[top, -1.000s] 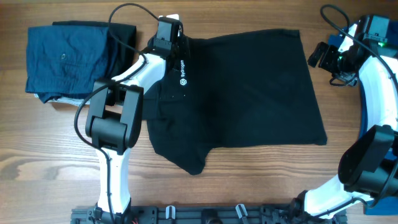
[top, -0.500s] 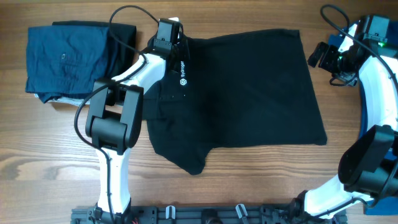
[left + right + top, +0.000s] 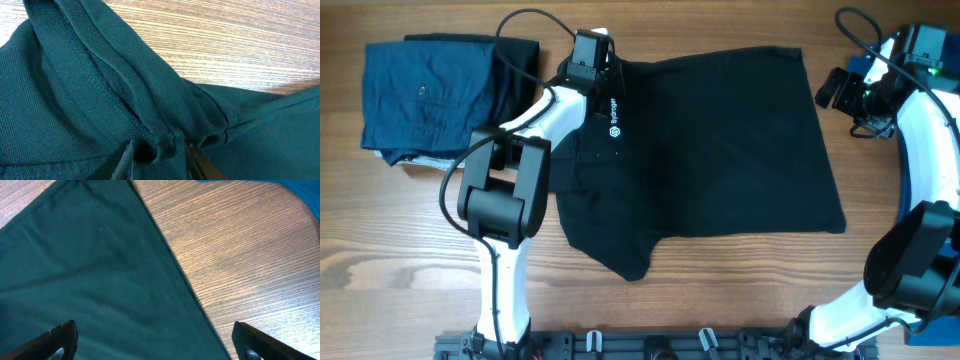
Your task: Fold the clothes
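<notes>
The black shirt [image 3: 720,150] lies spread across the middle of the table, its white logo [image 3: 614,115] near the left arm. My left gripper [image 3: 608,72] is down at the shirt's top left corner. In the left wrist view a bunched fold of the ribbed collar [image 3: 100,85] sits between the narrowly spaced fingers of that gripper [image 3: 159,157]. My right gripper [image 3: 835,88] hovers wide open just off the shirt's top right corner. In the right wrist view its fingers [image 3: 62,340] straddle the shirt's straight side edge [image 3: 175,275] and hold nothing.
Folded navy garments [image 3: 425,95] are stacked at the far left on the wooden table [image 3: 400,250]. A bright blue garment [image 3: 300,187] lies beyond the right gripper by the table's right edge. A shirt sleeve [image 3: 620,255] sticks out toward the front.
</notes>
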Robot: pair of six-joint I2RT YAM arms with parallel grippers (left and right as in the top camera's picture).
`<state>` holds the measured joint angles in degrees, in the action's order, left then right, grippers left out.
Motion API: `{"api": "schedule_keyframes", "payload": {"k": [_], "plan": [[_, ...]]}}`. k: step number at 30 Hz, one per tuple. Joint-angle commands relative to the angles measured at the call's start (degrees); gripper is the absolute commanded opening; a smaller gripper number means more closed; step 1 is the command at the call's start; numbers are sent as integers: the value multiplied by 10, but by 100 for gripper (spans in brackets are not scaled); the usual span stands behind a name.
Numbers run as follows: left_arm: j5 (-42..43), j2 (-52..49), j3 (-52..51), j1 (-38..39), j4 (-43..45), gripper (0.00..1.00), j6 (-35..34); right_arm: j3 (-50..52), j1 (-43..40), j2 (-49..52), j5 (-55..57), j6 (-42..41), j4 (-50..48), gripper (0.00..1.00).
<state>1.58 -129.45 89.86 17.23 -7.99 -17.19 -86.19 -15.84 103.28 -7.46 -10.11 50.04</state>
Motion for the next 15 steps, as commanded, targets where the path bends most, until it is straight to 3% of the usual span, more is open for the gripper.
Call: {"api": "schedule_keyframes", "payload": {"k": [1,15], "plan": [[3,-17,6,1,-4,33,3,-5,-1,-4,3,10,-1,100],[2,-26,6,1,-4,36,3,-5,-1,-4,3,10,-1,100]]}}
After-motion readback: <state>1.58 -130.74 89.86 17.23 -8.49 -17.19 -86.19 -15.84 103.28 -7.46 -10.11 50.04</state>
